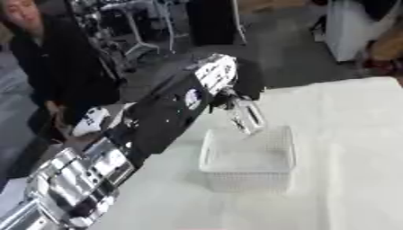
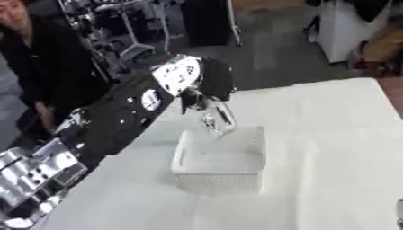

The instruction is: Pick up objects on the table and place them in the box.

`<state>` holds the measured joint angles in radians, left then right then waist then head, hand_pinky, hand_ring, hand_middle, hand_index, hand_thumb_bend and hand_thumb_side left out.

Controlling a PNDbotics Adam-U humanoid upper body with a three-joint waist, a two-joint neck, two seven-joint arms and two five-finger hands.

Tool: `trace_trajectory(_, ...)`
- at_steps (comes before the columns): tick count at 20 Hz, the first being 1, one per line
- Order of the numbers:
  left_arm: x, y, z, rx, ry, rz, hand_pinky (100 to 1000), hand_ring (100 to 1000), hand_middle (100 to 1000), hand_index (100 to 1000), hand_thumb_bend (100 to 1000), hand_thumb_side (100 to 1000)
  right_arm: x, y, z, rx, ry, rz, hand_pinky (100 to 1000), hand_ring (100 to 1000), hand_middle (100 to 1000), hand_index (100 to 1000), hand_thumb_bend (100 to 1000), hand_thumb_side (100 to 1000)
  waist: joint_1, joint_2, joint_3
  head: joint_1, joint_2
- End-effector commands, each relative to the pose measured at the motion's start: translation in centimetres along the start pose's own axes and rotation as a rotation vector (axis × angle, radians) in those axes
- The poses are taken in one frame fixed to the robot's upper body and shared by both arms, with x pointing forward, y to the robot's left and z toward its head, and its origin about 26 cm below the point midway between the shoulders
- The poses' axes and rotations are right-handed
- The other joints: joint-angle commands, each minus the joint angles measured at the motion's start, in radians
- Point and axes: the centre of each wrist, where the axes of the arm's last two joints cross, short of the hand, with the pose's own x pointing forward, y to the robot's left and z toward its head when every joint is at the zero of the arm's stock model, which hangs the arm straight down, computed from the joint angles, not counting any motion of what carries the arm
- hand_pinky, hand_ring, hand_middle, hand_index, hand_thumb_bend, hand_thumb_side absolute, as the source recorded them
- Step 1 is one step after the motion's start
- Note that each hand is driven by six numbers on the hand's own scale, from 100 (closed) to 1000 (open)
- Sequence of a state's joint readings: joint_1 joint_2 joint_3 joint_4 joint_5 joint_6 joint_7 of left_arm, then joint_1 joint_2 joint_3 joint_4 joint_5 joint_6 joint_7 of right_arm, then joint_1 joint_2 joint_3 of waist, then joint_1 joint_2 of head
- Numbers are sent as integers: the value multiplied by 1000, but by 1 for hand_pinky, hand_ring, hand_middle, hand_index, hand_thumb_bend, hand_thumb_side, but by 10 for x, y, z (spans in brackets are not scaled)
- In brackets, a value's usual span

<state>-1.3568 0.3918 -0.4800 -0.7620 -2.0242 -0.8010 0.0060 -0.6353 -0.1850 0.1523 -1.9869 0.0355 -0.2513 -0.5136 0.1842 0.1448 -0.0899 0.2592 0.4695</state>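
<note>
Left eye view: left arm (image 1: pixel 169 112) comes in from 7 o'clock, runs diag. up to 1 o'clock across the table's left edge. Left hand (image 1: pixel 236 101) hangs over the far rim of the white mesh box (image 1: pixel 211 155), fingers curled round a pale, flat oblong obj. (image 1: pixel 250 117). The obj.'s long axis is near vertical, tilted a bit, lower end toward 5 o'clock, at or just inside the box's far rim; can't tell if it touches the mesh. Box sits on the white table (image 1: pixel 354 134) near its left edge, long axis approx. 3–9 o'clock. The arm blocks the table corner at 10 o'clock of the box. Off the table at 9–11 o'clock: clutter, metal frames, grey floor.

Right eye view: same setup, box (image 2: pixel 182 161) nearer centre, obj. (image 2: pixel 220 117) dangling from the hand (image 2: pixel 201 96) above the box's far rim. Box inside looks pale; contents not clear. Small dark bit at the frame's 5 o'clock edge, poss. right hand (image 2: pixel 399 214); fingers — can't tell.
</note>
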Motion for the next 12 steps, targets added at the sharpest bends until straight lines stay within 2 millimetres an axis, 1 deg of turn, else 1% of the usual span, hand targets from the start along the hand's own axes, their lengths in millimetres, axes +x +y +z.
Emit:
trace_trajectory(1, -4, -4, 3, -28, -12, -54, 100, 100, 100, 131, 100, 425, 5, 2, -4, 11, -24, -9, 466, 543, 585, 864, 100, 1000, -6, -22, 3, 18, 0)
trace_trajectory(2, -3, -5, 2, -28, -26, -59, 100, 100, 100, 132, 100, 439, 5, 2, -4, 11, -24, -9, 466, 543, 585, 864, 100, 1000, -5, -22, 3, 17, 0)
trace_trajectory(3, -1, -6, 0, -26, -39, -65, 100, 100, 100, 134, 100, 481, 5, 2, -4, 10, -24, -9, 466, 544, 585, 863, 100, 1000, -5, -22, 3, 16, -2)
trace_trajectory(4, 1, -7, -1, -22, -52, -71, 100, 100, 100, 137, 100, 483, 5, 2, -4, 10, -25, -10, 466, 544, 585, 863, 100, 1000, -5, -22, 2, 13, -4)
trace_trajectory(8, 8, -11, -6, -11, -93, -89, 100, 100, 100, 150, 100, 572, 5, 3, -5, 9, -26, -12, 466, 544, 585, 863, 100, 1000, -5, -22, 0, 5, -11)
trace_trajectory(9, 9, -12, -7, -12, -101, -97, 100, 100, 100, 160, 100, 587, 5, 3, -5, 9, -26, -12, 466, 544, 585, 863, 100, 1000, -4, -22, 0, 4, -11)
trace_trajectory(10, 10, -12, -8, -19, -109, -109, 100, 100, 100, 189, 100, 611, 5, 3, -5, 9, -26, -12, 466, 543, 585, 863, 100, 1000, -4, -22, 0, 3, -11)
trace_trajectory(11, 11, -12, -8, -27, -118, -124, 125, 151, 109, 237, 100, 638, 5, 3, -5, 9, -26, -12, 466, 543, 585, 863, 100, 1000, -4, -22, 0, 3, -11)
trace_trajectory(12, 12, -10, -9, -36, -130, -143, 211, 248, 188, 311, 100, 697, 5, 3, -5, 10, -26, -12, 466, 543, 585, 863, 100, 1000, -4, -22, 0, 3, -11)
